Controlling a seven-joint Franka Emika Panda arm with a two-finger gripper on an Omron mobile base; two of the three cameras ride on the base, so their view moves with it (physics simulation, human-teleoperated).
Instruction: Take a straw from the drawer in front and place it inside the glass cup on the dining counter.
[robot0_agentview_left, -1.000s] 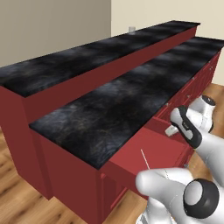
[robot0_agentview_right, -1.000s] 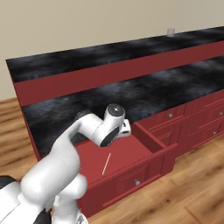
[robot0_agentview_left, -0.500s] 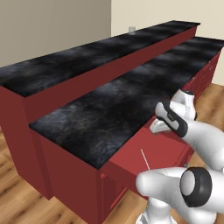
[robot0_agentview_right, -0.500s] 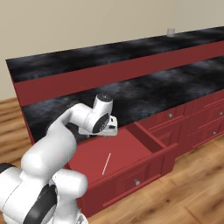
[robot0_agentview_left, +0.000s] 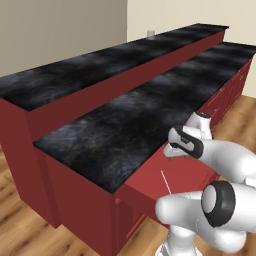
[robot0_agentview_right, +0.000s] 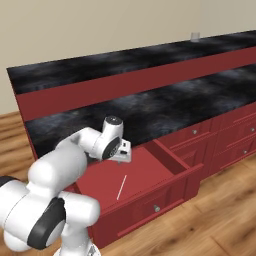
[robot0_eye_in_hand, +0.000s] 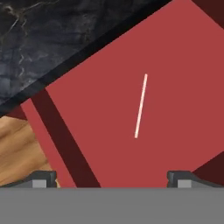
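Note:
The drawer (robot0_agentview_right: 150, 165) stands pulled out under the lower countertop, its red floor bare but for the straw (robot0_agentview_right: 121, 187), a thin whitish stick lying flat near the middle. My gripper (robot0_agentview_right: 123, 156) hangs open above the drawer's back left part, pointing down, nothing between its fingers. From the left base the straw (robot0_agentview_left: 165, 182) lies just in front of and below the gripper (robot0_agentview_left: 171, 151). The hand view looks down on the straw (robot0_eye_in_hand: 140, 105) on the drawer floor (robot0_eye_in_hand: 87, 131), above the open gripper (robot0_eye_in_hand: 112, 179). The glass cup (robot0_agentview_right: 195, 36) stands far off on the dining counter (robot0_agentview_right: 125, 60).
The lower black countertop (robot0_agentview_right: 175, 107) overhangs the drawer's back edge, close to the hand. Closed red drawers (robot0_agentview_right: 235, 135) run on to the right. Wooden floor (robot0_agentview_right: 215, 220) lies in front of the cabinets. The drawer's right wall (robot0_agentview_right: 172, 157) rises beside the straw.
The hand has swung from the drawer's right side to over its floor and turned downward, nearer the straw. The jaws stayed open. The straw has not moved.

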